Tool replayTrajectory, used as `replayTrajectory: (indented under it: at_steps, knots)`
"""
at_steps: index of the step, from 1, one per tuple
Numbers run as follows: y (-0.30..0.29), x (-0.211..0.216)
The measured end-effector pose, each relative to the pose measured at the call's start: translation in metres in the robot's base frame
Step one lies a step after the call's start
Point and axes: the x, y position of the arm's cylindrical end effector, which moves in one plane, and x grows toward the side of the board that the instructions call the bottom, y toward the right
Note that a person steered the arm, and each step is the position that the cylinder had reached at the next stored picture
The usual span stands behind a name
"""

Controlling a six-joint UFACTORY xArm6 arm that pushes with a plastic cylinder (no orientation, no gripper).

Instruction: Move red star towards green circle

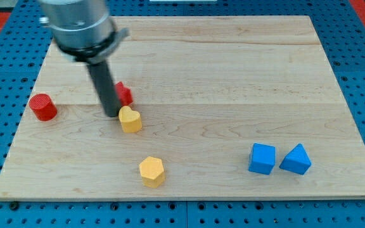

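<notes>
My tip [111, 114] rests on the wooden board at the view's left. A red block [124, 93], partly hidden behind the rod so its shape is unclear, sits just right of the rod. A yellow heart-like block [130, 119] lies just right of and slightly below the tip. No green circle shows in the view.
A red cylinder [42, 107] stands near the board's left edge. A yellow hexagon [152, 171] lies near the bottom edge. A blue cube [262, 158] and a blue triangle [296, 159] sit at the lower right. The arm's grey body [78, 25] fills the top left.
</notes>
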Motion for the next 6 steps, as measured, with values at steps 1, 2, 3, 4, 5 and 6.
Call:
replayTrajectory:
  at_steps: [1,2,3,4,5,6]
  knots:
    - [0.003,-0.042]
    - [-0.006,-0.092]
    - [0.01,-0.127]
    - [0.033,-0.152]
    - [0.04,-0.171]
    - [0.063,-0.189]
